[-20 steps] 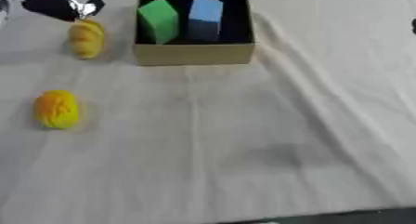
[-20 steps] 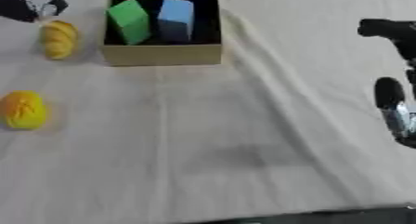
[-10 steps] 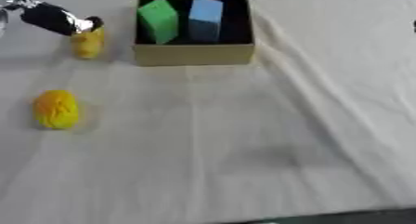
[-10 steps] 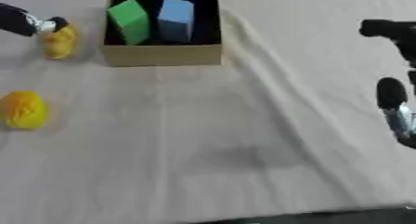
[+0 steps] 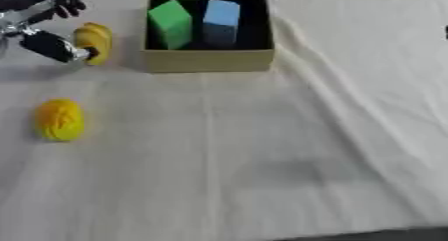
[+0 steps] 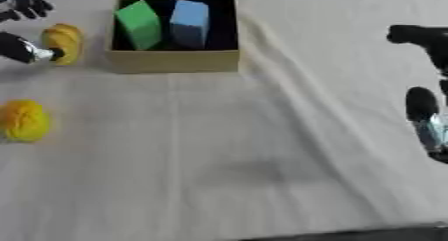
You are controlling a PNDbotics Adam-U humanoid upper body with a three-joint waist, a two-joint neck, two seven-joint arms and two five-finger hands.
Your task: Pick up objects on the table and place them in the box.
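Reaching beside the box [image 5: 206, 61], the left hand [image 5: 39, 22] spreads open fingers [image 5: 52, 46] around a yellow object [image 5: 94, 42].

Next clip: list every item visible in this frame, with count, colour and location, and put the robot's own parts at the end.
Box: one, tan cardboard with dark inside, far centre of the table.
Green block: one, inside the box, left side, tilted.
Blue block: one, light blue, inside the box, right of the green block.
Yellow oblong object: one, left of the box, at the left robot hand's fingers.
Yellow round object: one, yellow-orange, near left of the table, alone.
Tablecloth: one, white, creased, covering the table.
Left robot hand: black and silver, far left, reaching for the oblong object.
Right robot hand: black, right edge, idle, off the objects.
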